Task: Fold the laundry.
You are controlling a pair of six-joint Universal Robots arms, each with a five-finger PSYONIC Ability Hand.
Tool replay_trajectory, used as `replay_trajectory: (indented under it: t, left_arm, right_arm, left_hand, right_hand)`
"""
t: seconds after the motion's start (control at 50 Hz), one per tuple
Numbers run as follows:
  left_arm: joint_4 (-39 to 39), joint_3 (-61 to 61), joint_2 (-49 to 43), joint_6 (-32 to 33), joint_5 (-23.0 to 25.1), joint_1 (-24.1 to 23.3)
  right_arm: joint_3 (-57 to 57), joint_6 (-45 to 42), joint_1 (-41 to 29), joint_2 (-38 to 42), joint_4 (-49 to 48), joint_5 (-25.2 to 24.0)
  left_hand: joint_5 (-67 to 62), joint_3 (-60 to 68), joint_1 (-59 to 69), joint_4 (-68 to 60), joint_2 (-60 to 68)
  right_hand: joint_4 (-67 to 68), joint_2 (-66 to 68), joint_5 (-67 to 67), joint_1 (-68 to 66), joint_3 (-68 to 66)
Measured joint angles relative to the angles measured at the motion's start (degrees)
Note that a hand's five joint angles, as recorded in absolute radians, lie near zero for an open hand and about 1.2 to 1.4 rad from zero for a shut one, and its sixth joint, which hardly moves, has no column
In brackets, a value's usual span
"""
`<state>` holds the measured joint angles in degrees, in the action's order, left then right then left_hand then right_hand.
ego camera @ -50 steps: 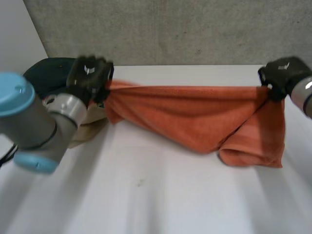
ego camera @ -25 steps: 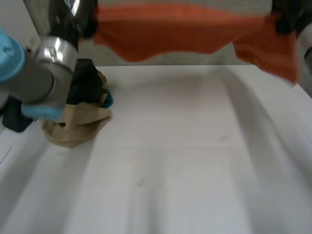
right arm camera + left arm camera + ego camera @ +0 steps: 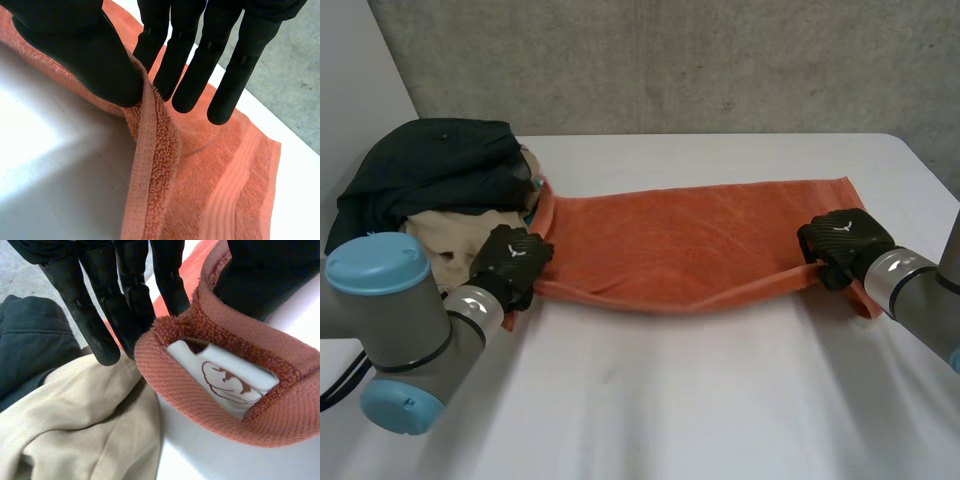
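Our left hand and right hand each pinch a near corner of the orange terry towel, whose long axis runs between them across the white table.

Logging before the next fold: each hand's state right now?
Left hand: shut on the orange towel, at a corner.
Right hand: shut on its edge.

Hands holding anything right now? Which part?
Both pinch the orange towel: left hand at the near-edge hem beside the clothes pile, right hand at the near-edge hem of the opposite end.
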<state>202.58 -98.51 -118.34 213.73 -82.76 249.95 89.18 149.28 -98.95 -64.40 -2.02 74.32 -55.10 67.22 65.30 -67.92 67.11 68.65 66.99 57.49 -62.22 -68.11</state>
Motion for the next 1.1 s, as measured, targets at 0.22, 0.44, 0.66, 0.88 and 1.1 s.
replay_trajectory:
  t: [0.22,0.44,0.66,0.88,1.1]
  left_arm:
    - [-4.36,-4.8,15.18,-0.02,0.0,0.24]
    - [-27.94,-4.81,35.46,0.24,2.04,-0.56]
    - [-28.49,1.25,19.62,0.42,4.13,-0.45]
    - [-20.77,28.98,-3.57,-0.35,0.91,-3.17]
    - [14.13,48.04,-5.09,-7.33,-1.18,-4.38]
  right_arm:
    - [2.12,-6.88,4.39,-9.08,7.31,0.43]
    - [0.54,-25.78,12.23,-27.42,25.26,-0.05]
    - [-1.01,-27.13,12.23,-17.15,28.95,0.07]
    - [-22.3,-16.13,11.61,3.26,23.28,5.19]
    - [-45.91,5.9,8.08,2.81,-1.75,8.97]
  left_hand:
    - [0.0,0.48,0.0,-0.82,0.41]
    - [0.0,0.9,0.0,-0.85,0.41]
    - [0.0,0.9,0.0,-0.86,0.6]
    - [0.0,0.94,0.0,-0.87,0.6]
    - [0.0,0.96,0.0,-0.88,0.6]
  right_hand:
    - [0.0,0.0,0.0,0.0,0.0]
    - [0.0,0.0,0.74,-1.45,0.0]
    - [0.0,0.0,1.11,-1.83,0.0]
    - [0.0,0.0,1.12,-1.95,0.0]
    - [0.0,0.0,1.27,-3.31,0.0]
